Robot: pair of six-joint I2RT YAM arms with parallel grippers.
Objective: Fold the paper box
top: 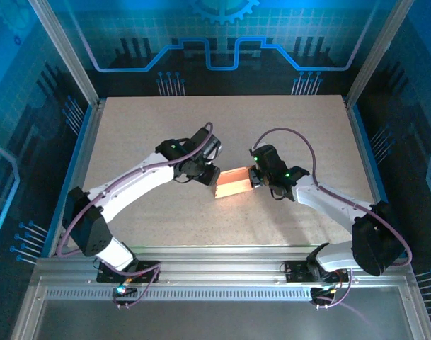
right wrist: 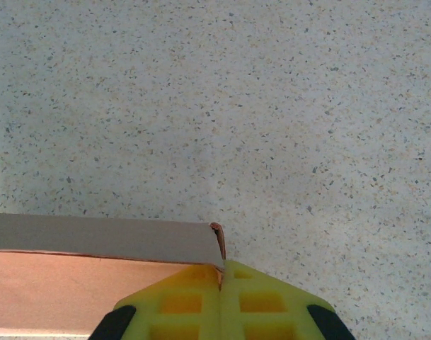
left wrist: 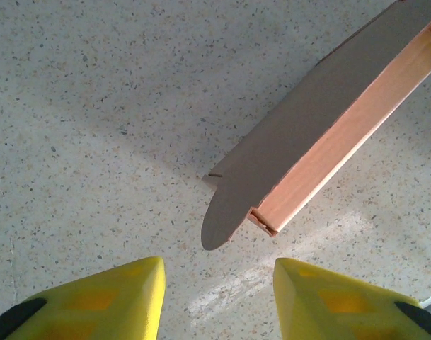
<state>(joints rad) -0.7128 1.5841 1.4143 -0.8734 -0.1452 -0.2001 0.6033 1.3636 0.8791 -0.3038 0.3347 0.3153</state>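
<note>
The paper box (top: 233,183) lies between the two grippers, one end pinched by the right gripper (right wrist: 222,280), whose fingers are pressed together on the cardboard. The left gripper (left wrist: 219,283) hovers spread just short of the rounded flap (left wrist: 226,212), which likely needs tucking inward next.

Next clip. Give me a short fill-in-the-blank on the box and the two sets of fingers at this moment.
1. The gripper shut on the paper box belongs to the ____ arm.
2. The left gripper has its fingers ____ (open or shut), clear of the box.
3. The box flap nearest the left gripper has a ____ tip (rounded or square).
Missing words: right; open; rounded.
</note>
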